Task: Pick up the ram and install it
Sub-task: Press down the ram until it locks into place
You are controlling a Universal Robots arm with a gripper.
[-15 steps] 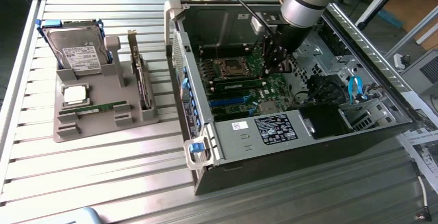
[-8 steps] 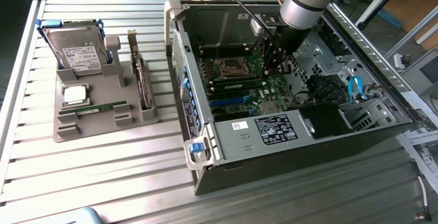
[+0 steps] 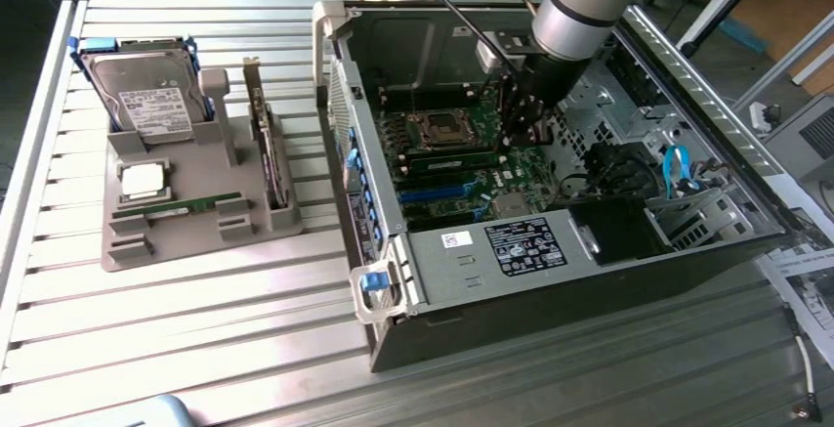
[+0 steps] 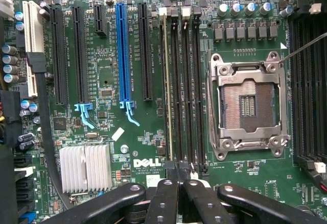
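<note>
**Silver slats, open case, gripper shut over the memory slots**

Aluminium slats are forming the table, whose edges are running out of the exterior view. The open computer case is lying on it, with its far corner cut off by the arm. The arm is reaching down into the case from the top of that view, and 2 of its grey segments are showing. The green motherboard is lying under the gripper. In the exterior view the gripper is merging with the dark parts behind it, so its tips are hard to make out there. From the wrist, its 2 black fingers are pressing together, closed, with nothing showing between them, right at the end of the memory slots. 1 ram stick is standing edge-on in a slot beside the CPU socket. A 2nd ram stick is lying in the grey holder tray, to the exterior view's left of the case.
</note>
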